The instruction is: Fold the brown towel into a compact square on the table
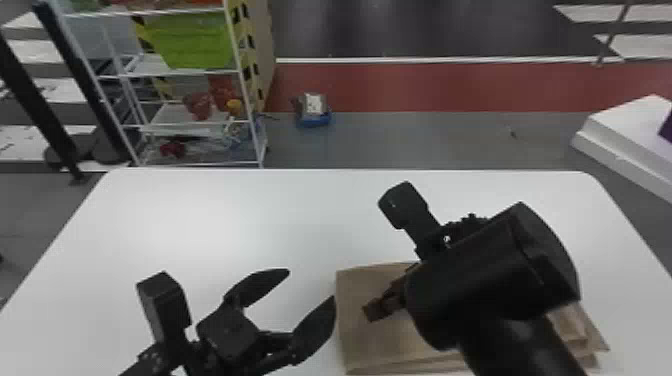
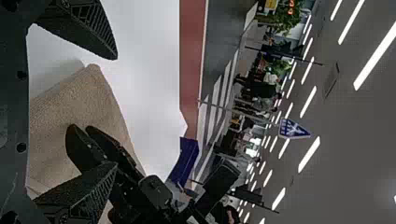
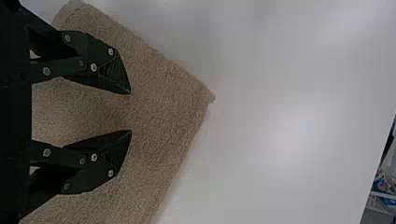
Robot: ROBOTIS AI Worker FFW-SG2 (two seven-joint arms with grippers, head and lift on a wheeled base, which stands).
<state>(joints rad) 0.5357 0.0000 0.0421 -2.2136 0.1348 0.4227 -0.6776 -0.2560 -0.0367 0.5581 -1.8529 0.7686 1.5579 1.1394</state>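
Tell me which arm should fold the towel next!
Probably right: the right gripper hangs open over the brown towel, while the left gripper, also open, is off the towel's left edge.

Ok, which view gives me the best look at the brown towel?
The head view: it shows the brown towel most fully, with its stacked layers, though the right arm covers part. The left wrist view shows one portion at an angle; the right wrist view, a corner close up, below the right gripper.
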